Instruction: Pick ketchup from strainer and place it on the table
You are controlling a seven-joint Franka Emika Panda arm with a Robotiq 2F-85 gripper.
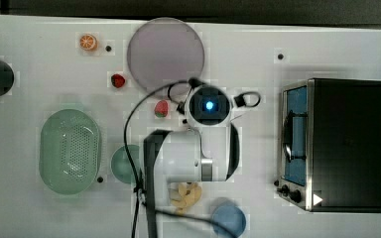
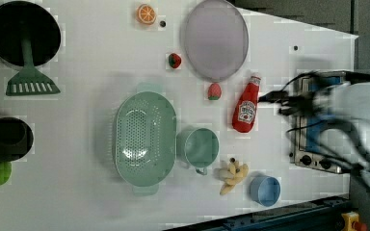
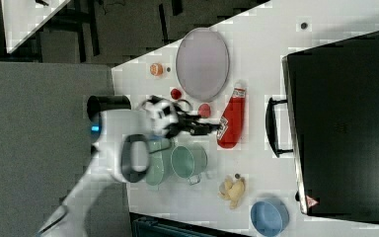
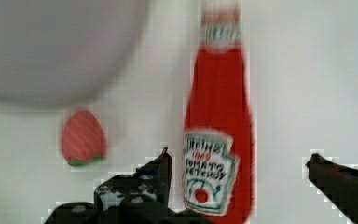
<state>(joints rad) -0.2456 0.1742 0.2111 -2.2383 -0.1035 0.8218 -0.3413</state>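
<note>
Red ketchup [image 2: 245, 107], pale green perforated strainer [image 2: 145, 138].

Light: you get bright, even light on the white table [image 2: 77, 202].
Shadows: soft, faint.
Blur: your arm [image 2: 351, 115] smears at the left view's right; wrist view soft.

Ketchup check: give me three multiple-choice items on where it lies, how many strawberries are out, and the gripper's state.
1. Where is the ketchup?
A. in the strainer
B. lying on the table
C. in the green cup

2. How many strawberries lie on the table?
A. two
B. four
C. none

3. How does the gripper stand?
A. shut on the ketchup
B. open
C. shut on a strawberry

Answers:
1 B: the bottle lies on the white table, apart from the strainer, whose bowl holds nothing.
2 A: one strawberry lies beside the grey plate, another strawberry near the bottle.
3 B: in the wrist view the fingers stand apart, either side of the bottle.
</note>
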